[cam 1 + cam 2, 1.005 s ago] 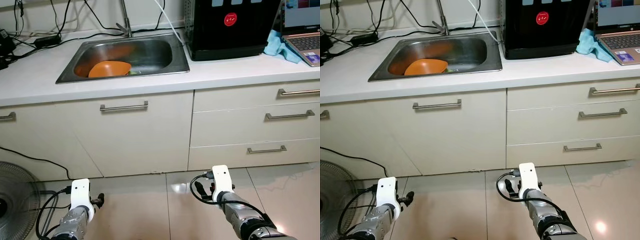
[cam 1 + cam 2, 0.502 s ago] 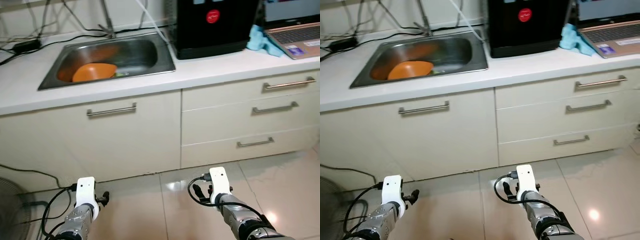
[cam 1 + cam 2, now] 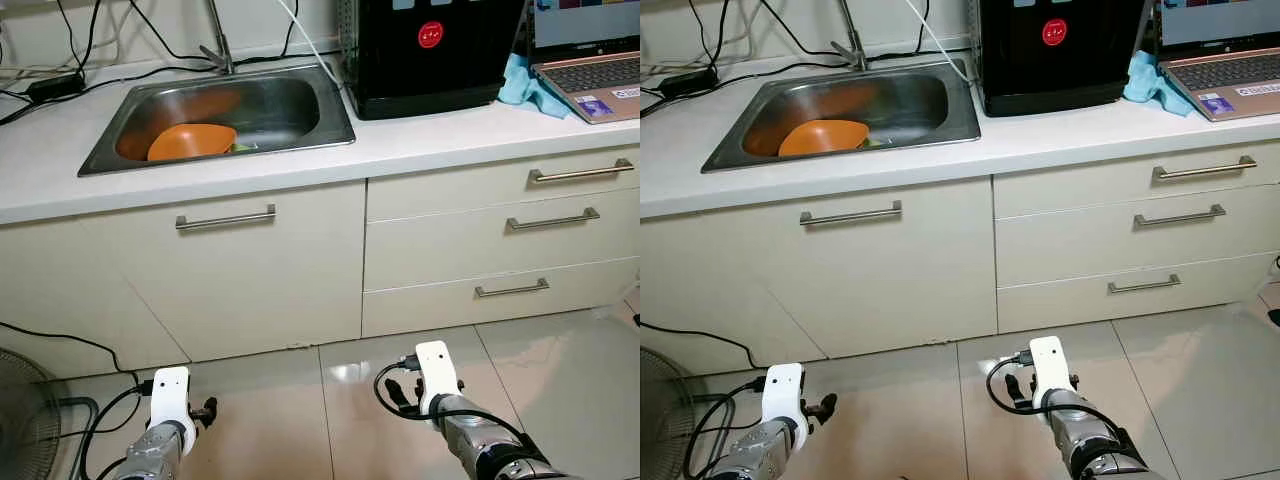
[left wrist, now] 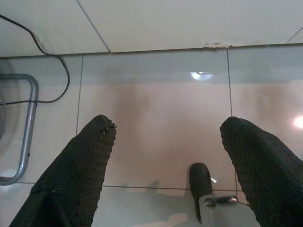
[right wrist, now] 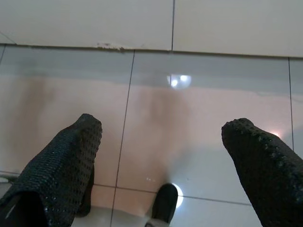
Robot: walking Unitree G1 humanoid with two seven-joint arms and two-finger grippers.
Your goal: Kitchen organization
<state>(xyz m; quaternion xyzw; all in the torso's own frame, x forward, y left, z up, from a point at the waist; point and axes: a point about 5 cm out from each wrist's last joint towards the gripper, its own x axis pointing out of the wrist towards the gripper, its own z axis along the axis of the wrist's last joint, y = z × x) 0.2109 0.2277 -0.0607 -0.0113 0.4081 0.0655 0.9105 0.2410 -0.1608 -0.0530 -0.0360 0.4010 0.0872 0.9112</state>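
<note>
An orange bowl (image 3: pixel 192 140) lies in the steel sink (image 3: pixel 330 105) set in the white counter (image 3: pixel 430 140). Something small and green sits beside the bowl. Both my arms hang low in front of the cabinets, well below the counter. My left gripper (image 4: pixel 168 127) is open over the beige floor tiles, with nothing between its fingers (image 4: pixel 87 156). My right gripper (image 5: pixel 161 127) is also open and empty above the tiles, its fingers (image 5: pixel 71 151) wide apart. My left wrist (image 3: pixel 170 398) and right wrist (image 3: pixel 435 368) show near the floor.
A black appliance (image 3: pixel 425 50), a blue cloth (image 3: pixel 522 85) and a laptop (image 3: pixel 590 65) stand on the counter's right. A cupboard door with a handle (image 3: pixel 225 218) is under the sink; three drawers (image 3: pixel 550 218) are to its right. A fan (image 3: pixel 25 430) and cables (image 3: pixel 60 340) sit at floor left.
The whole picture has shifted and steadied, so the camera moved: the sink and counter sit further left than a second ago. Both arms still hang low with fingers apart.
</note>
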